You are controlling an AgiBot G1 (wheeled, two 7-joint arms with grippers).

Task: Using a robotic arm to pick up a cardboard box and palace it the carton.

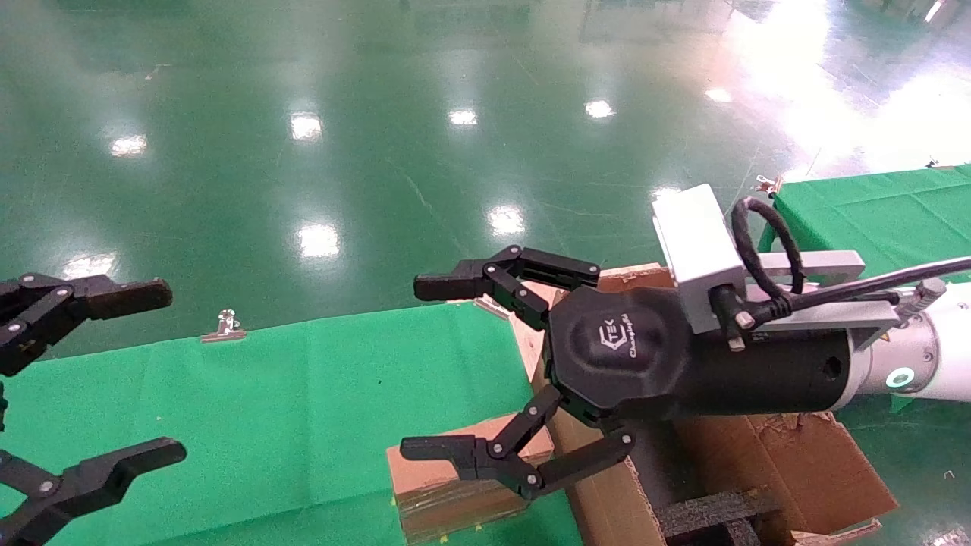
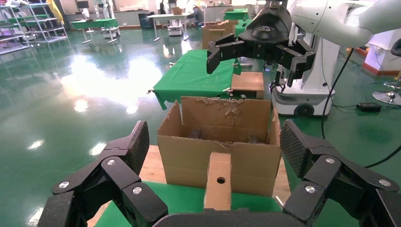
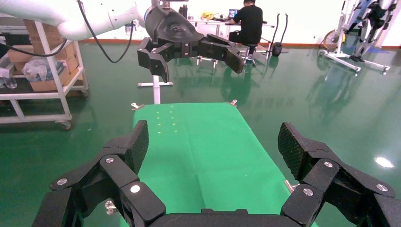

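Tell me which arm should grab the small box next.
Probably the right. In the head view the right gripper hangs open directly above the small box, beside the carton. The left gripper, also open, sits off at the table's far left edge.

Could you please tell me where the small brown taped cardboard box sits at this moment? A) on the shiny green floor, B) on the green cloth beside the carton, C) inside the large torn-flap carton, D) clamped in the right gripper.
B: the small brown taped cardboard box rests on the green cloth next to the large torn-flap carton, while the open right gripper hangs above it, holding nothing.
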